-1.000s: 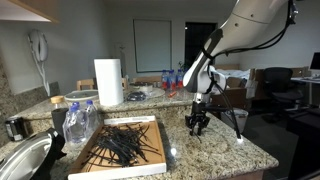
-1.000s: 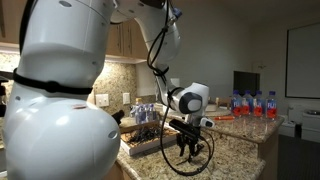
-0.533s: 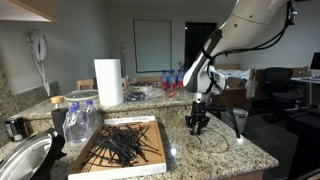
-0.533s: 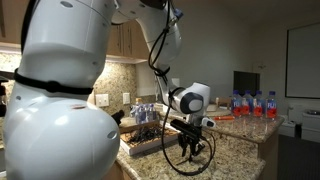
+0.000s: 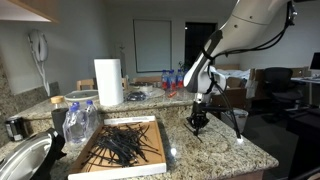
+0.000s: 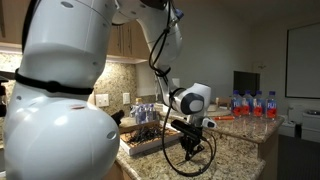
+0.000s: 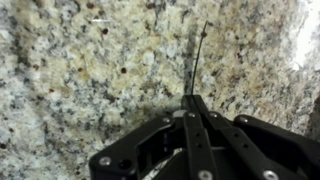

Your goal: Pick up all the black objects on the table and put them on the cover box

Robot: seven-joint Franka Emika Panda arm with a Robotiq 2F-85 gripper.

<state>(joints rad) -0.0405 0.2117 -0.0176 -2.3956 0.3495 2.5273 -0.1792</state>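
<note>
While most of the black strips already lie heaped on the box lid at lower left centre, one black strip lies on the bare counter right of centre. The closed gripper pinches its near end, and I judge it not yet lifted. No other stray shows. The counter is speckled granite. A paper towel roll and water bottles stand behind, in an office-like kitchen.

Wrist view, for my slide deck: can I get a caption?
Gripper shut on the end of a thin black strip above the speckled granite counter.
</note>
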